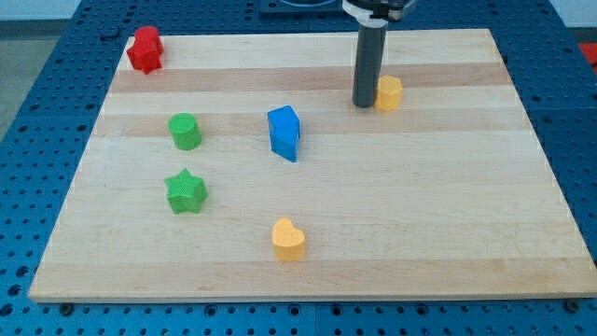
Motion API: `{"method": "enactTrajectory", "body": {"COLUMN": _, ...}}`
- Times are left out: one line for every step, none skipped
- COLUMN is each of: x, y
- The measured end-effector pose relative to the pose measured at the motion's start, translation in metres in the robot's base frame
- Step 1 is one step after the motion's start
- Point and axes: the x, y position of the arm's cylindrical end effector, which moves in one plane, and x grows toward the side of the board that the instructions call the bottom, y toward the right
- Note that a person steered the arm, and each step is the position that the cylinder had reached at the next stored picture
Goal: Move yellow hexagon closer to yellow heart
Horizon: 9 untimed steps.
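My tip (363, 104) touches the yellow hexagon (389, 92), holding nothing. Looks light and slippery; push its upper-right side toward the yellow heart (288, 239)

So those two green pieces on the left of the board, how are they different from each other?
The green star has points around its edge, while the green cylinder is round with a flat top. The green cylinder sits nearer the view's top and the green star nearer the view's bottom, apart, not touching. They share the same green colour, both stand on the wooden board, and both lie far to the view's left of my tip.
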Motion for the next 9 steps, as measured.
{"method": "enactTrajectory", "body": {"x": -0.018, "y": -0.003}}
{"method": "enactTrajectory", "body": {"x": -0.042, "y": -0.002}}
{"method": "enactTrajectory", "body": {"x": -0.045, "y": 0.013}}
{"method": "enactTrajectory", "body": {"x": -0.038, "y": 0.024}}
{"method": "enactTrajectory", "body": {"x": -0.023, "y": 0.026}}
{"method": "enactTrajectory", "body": {"x": -0.009, "y": 0.026}}
{"method": "enactTrajectory", "body": {"x": 0.006, "y": 0.027}}
{"method": "enactTrajectory", "body": {"x": 0.025, "y": 0.027}}
{"method": "enactTrajectory", "body": {"x": 0.044, "y": 0.027}}
